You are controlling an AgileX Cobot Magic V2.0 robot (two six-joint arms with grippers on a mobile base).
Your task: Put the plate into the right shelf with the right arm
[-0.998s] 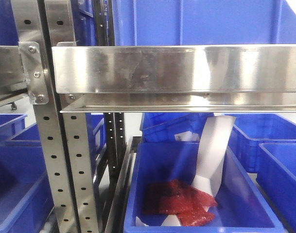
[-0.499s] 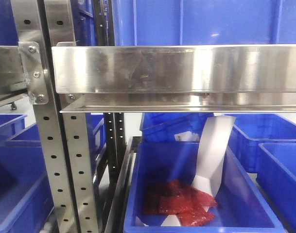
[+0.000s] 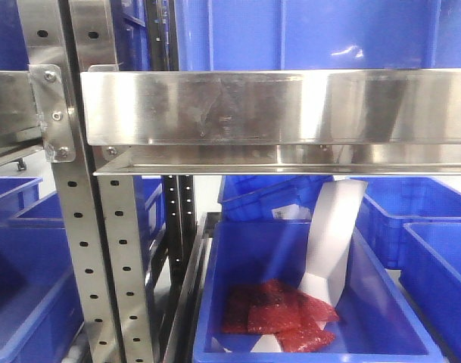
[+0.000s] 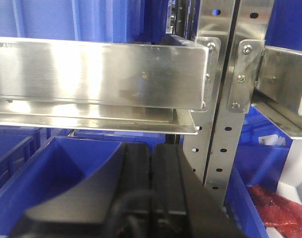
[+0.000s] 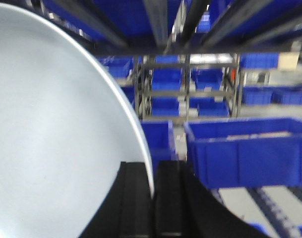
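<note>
Right wrist view: right gripper (image 5: 153, 198) clamped narrow on rim of plate (image 5: 51, 134), plate edge-on to fingers, blurred. Shelf (image 3: 275, 106) visible in front view; plate absent there. Risk — thin rim grip slips, or plate knocks front lip. Left gripper (image 4: 151, 198) closed, empty.

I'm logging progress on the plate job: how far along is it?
Done: the right gripper has the plate clamped by its rim. In hand: carrying it, bins behind. Left: setting it on the right shelf, where the front view shows no plate.
</note>
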